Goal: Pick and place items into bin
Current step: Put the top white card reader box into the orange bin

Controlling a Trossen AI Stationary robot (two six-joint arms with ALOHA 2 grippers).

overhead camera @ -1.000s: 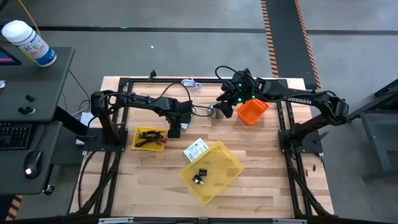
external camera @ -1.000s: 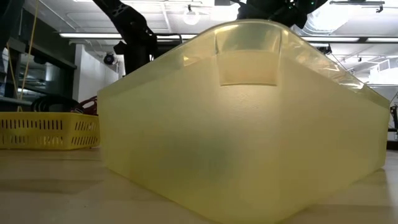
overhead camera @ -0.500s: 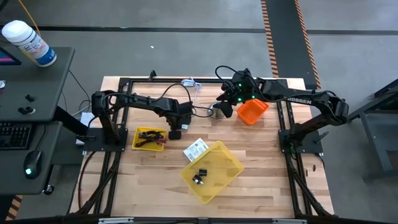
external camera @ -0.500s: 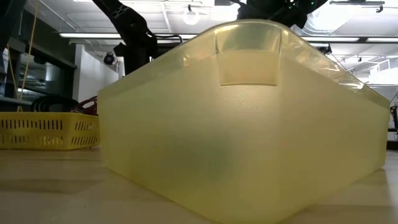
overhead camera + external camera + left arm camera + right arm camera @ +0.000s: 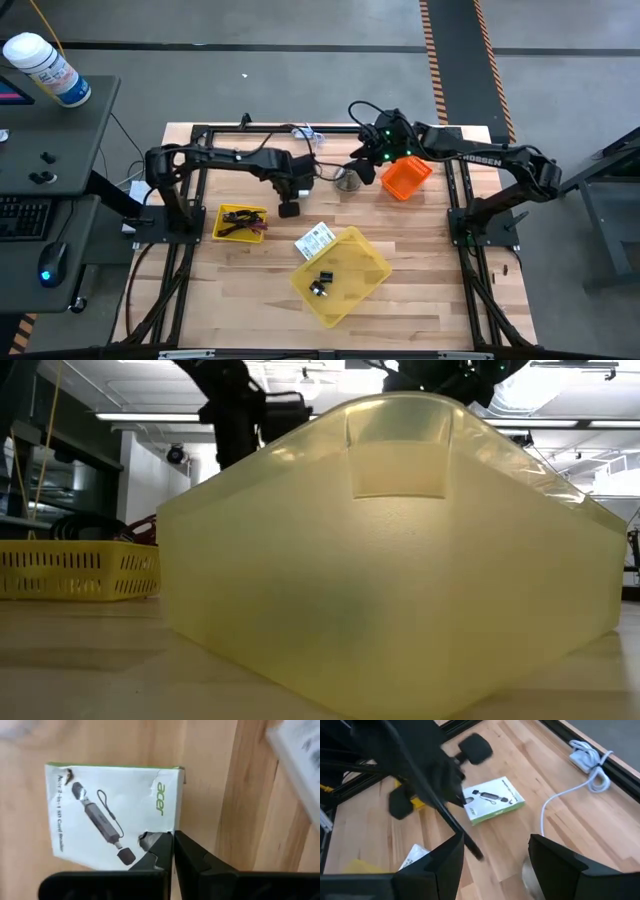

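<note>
1. Over the middle of the table (image 5: 420, 290), the left gripper (image 5: 173, 851) is hanging with its fingers pressed together, gripping nothing, above a white boxed card reader (image 5: 112, 815) lying flat on the wood.
2. Near the table's far edge, the right gripper (image 5: 495, 865) is waiting with fingers half open and empty, beside the orange bin (image 5: 406, 178) and a silver cone-shaped piece (image 5: 347, 180).
3. A black clip (image 5: 320, 283) is lying inside the yellow bin (image 5: 360, 262), with a white printed label card (image 5: 315, 240) resting at its rim.
4. A yellow basket (image 5: 240, 222) is sitting to the left.
</note>
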